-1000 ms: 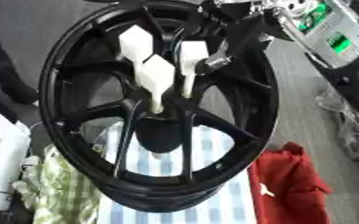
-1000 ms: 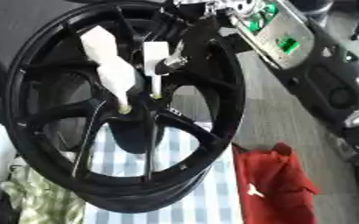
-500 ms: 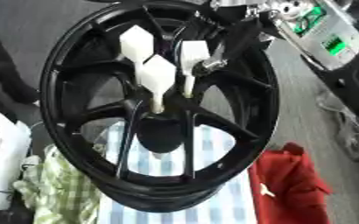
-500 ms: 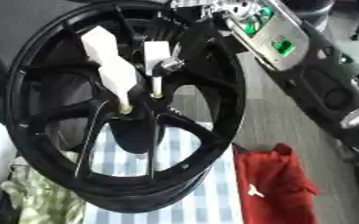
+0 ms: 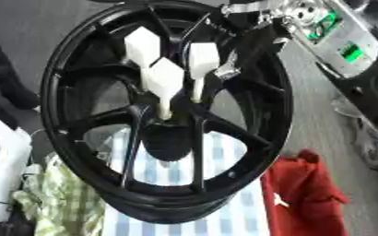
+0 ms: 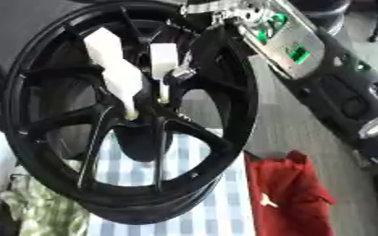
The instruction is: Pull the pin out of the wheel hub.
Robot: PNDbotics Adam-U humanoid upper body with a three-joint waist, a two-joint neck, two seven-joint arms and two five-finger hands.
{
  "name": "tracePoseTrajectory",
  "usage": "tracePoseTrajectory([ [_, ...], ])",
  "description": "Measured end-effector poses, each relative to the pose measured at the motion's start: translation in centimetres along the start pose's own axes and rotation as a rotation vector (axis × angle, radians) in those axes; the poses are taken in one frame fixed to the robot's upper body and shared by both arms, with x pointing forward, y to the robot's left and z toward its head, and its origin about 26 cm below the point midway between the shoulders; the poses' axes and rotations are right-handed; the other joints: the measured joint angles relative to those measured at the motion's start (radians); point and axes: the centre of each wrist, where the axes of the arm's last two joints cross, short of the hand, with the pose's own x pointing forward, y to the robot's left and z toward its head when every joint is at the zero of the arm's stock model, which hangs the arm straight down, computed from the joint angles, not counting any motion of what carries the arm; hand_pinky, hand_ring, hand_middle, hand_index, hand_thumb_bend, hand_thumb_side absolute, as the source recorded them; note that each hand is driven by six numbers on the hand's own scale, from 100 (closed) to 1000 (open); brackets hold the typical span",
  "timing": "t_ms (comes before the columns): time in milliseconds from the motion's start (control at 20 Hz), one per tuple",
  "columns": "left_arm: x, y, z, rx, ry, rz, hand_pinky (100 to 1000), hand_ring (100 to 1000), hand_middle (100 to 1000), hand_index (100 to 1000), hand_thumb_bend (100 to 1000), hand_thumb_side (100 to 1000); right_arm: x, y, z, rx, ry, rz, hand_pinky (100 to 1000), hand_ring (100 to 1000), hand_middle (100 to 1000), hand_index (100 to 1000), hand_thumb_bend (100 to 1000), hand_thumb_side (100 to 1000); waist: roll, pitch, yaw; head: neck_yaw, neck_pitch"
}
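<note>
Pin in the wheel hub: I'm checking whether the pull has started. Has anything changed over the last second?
Only the right hand's fingers have shifted a little. The right hand stays beside the rightmost white pin, which sits in the wheel hub as before, with the other two white pins unmoved.

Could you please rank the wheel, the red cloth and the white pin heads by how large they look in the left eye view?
1. Wheel, far the largest.
2. Red cloth.
3. White pin heads, smallest; the three look about alike, so no ranking among them.
The wheel is nearest the camera, which adds to its apparent size.
</note>
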Motion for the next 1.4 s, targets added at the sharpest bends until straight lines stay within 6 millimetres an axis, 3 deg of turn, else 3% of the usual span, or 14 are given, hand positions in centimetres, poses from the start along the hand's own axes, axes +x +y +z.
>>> tracePoseTrajectory([
  [400, 0.00, 0.00, 0.00, 0.000, 0.000, 0.000, 690, 875, 815, 770, 359, 722, 0.08, -0.06, 0.15, -0.004, 0.003, -0.005, 879, 819, 672, 710, 544, 147, 0.000, 0.000, 0.000, 0.000, 0.000],
  [450, 0.00, 0.00, 0.00, 0.000, 0.000, 0.000, 691, 878, 816, 770, 358, 724, 0.08, -0.06, 0.15, -0.003, 0.002, -0.005, 869, 789, 631, 672, 453, 143, 0.000, 0.000, 0.000, 0.000, 0.000],
  [700, -0.03, 0.01, -0.01, 0.000, 0.002, -0.001, 691, 878, 816, 770, 358, 725, 0.25, -0.05, 0.21, -0.002, -0.006, -0.031, 840, 721, 582, 619, 385, 100, 0.000, 0.000, 0.000, -0.003, 0.000],
  [750, -0.06, 0.02, -0.01, 0.001, 0.003, -0.001, 691, 879, 816, 770, 357, 725, 0.25, -0.05, 0.21, -0.004, -0.004, -0.038, 830, 695, 563, 597, 320, 100, 0.000, 0.000, 0.000, -0.003, 0.000],
  [850, -0.10, 0.04, -0.02, 0.001, 0.004, -0.002, 691, 879, 815, 770, 354, 726, 0.25, -0.05, 0.21, -0.007, 0.000, -0.049, 824, 679, 550, 581, 286, 100, 0.000, 0.000, 0.000, -0.003, 0.000],
  [1400, -0.08, 0.02, -0.05, 0.003, 0.005, -0.002, 691, 879, 815, 770, 354, 726, 0.27, 0.08, 0.12, -0.017, 0.010, -0.075, 824, 679, 550, 581, 286, 100, 0.000, 0.000, 0.001, -0.003, 0.000],
])
